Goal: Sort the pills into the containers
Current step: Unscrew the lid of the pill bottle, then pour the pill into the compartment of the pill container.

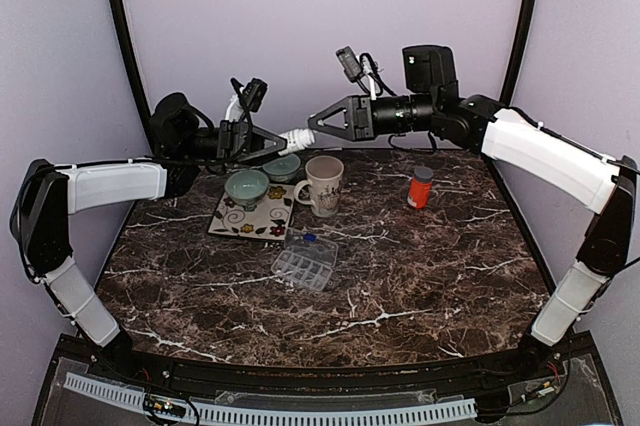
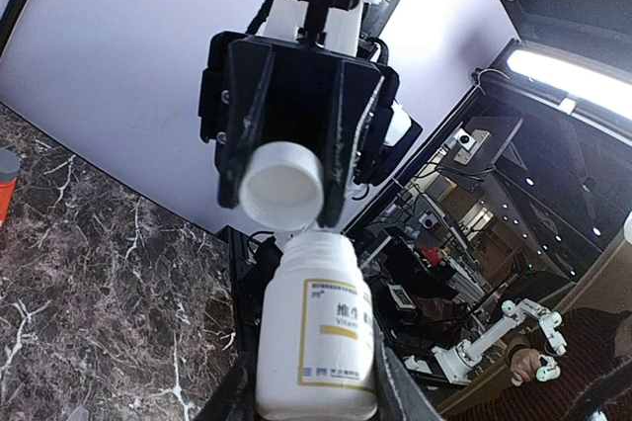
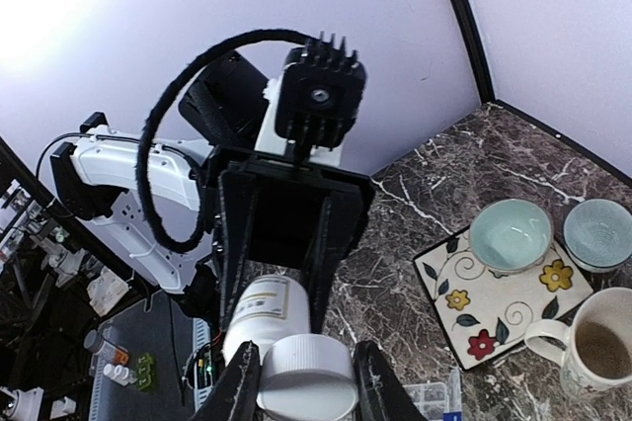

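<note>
Bottle (image 2: pixel 316 332) lies horizontal, pinched in left jaws, neck pointing at cap (image 2: pixel 281 182) pinched by right jaws just beyond.

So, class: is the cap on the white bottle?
No, the right gripper holds the white cap off the neck of the white bottle, its hollow inside showing.

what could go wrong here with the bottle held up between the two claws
1. The bottle in the left claw lies nearly level in mid-air, and its cap, in the right claw, looks already off. Pills might spill across the table, missing the pill box.
2. The cap is pinched only by its sides, so it could slip and drop.
</note>
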`<state>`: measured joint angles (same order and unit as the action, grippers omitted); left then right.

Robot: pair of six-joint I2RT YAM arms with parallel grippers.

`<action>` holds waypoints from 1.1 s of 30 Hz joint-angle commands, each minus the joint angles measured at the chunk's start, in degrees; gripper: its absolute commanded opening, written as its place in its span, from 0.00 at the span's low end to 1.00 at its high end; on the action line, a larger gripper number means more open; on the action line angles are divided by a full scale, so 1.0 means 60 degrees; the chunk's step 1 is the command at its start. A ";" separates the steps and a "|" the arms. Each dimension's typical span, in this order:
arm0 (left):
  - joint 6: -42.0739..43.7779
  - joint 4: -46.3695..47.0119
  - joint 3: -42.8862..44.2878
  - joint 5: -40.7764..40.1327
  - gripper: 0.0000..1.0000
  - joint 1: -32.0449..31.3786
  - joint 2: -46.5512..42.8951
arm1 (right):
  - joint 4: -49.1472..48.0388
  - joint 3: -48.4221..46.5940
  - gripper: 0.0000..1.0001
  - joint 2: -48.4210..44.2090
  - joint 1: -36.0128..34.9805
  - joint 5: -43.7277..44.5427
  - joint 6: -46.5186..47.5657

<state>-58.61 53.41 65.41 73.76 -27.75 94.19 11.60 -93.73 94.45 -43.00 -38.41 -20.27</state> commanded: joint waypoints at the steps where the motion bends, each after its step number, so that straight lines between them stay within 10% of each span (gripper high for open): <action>1: 0.0310 0.0222 -0.0098 0.0281 0.00 0.0056 -0.0299 | -0.0473 0.0115 0.26 -0.0312 0.0173 0.0343 -0.0067; 33: 0.2418 -0.0839 -0.4921 -0.3864 0.00 0.0076 -0.4255 | -0.0869 0.1985 0.26 -0.1505 0.0530 0.2021 -0.0407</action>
<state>-47.64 49.60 39.99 57.63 -27.11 74.32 9.37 -83.90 87.61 -40.45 -29.67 -21.67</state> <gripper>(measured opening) 0.356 0.259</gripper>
